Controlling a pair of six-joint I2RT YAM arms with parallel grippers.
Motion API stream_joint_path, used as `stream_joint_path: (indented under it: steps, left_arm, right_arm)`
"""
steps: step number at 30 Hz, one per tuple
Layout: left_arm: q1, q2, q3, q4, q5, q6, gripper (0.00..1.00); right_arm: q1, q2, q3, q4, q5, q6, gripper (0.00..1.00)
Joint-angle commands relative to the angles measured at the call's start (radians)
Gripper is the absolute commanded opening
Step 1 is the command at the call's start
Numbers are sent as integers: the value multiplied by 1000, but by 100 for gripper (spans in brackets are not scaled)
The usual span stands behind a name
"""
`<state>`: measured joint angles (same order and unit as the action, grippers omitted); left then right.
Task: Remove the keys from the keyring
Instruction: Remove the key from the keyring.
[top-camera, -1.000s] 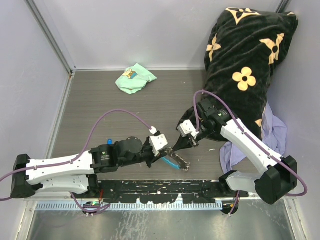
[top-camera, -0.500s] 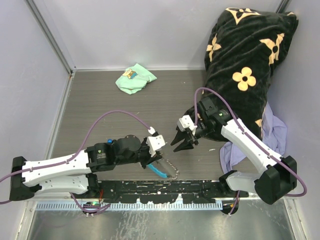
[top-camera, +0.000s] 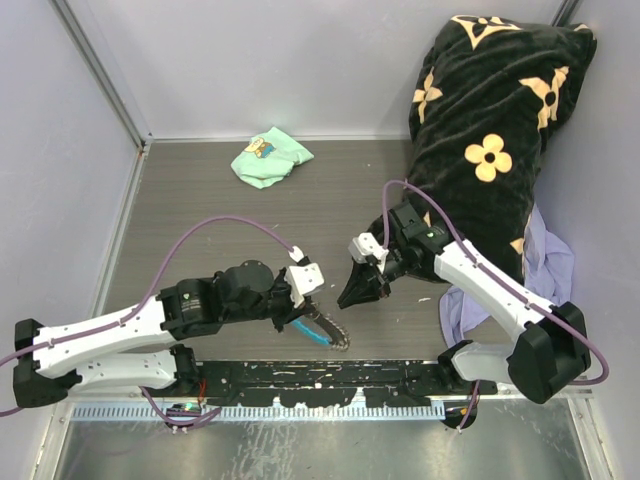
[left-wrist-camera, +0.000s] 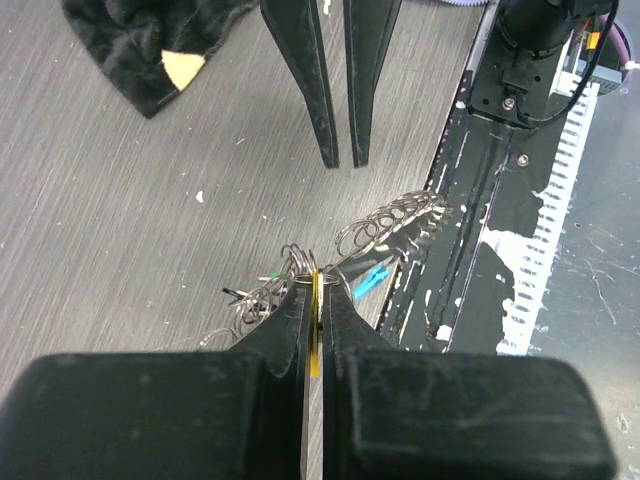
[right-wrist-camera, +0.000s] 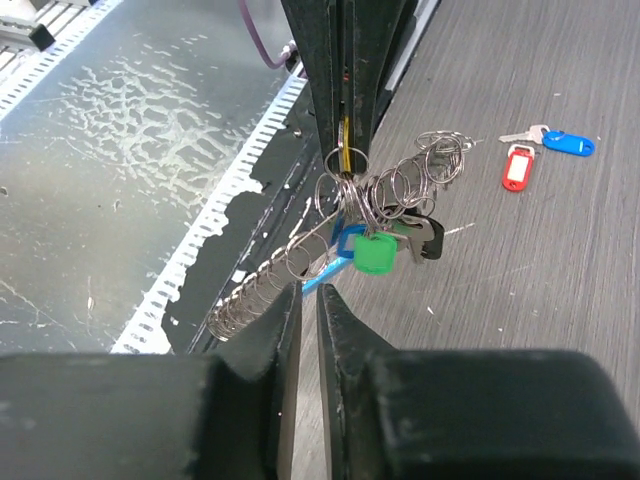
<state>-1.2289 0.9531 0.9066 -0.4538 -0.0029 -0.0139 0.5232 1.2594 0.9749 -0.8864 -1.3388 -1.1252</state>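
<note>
Right claw (right-wrist-camera: 309, 295) opened, now slightly ajar, empty; left claw (left-wrist-camera: 318, 295) pinches the keyring (right-wrist-camera: 262, 292), keys (right-wrist-camera: 376, 253) dangling

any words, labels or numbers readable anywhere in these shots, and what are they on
No text can be read for certain.
black blanket: tan letter-like monogram near its top edge, too distorted to read.
mint cloth: small printed patch, too small to read.
red tag, blue tag: no legible writing.
green tag: nothing legible.
</note>
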Motion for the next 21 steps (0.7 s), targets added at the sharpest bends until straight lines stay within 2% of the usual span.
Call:
stream_joint_path:
  steps: [1, 5, 11, 21]
  left_arm:
    - [8, 9, 80, 20, 36, 34, 0]
    - [14, 27, 104, 8, 56, 50, 0]
    - [22, 37, 107, 8, 118, 75, 0]
    - [50, 64, 114, 20, 222, 109, 0]
  right_arm:
    - [39, -2, -8, 93, -43, 75, 15]
    - [86, 7, -29, 191, -3, 169, 11]
    - [108, 3, -42, 286, 35, 251, 11]
    - [143, -16, -58, 320, 71, 262, 40]
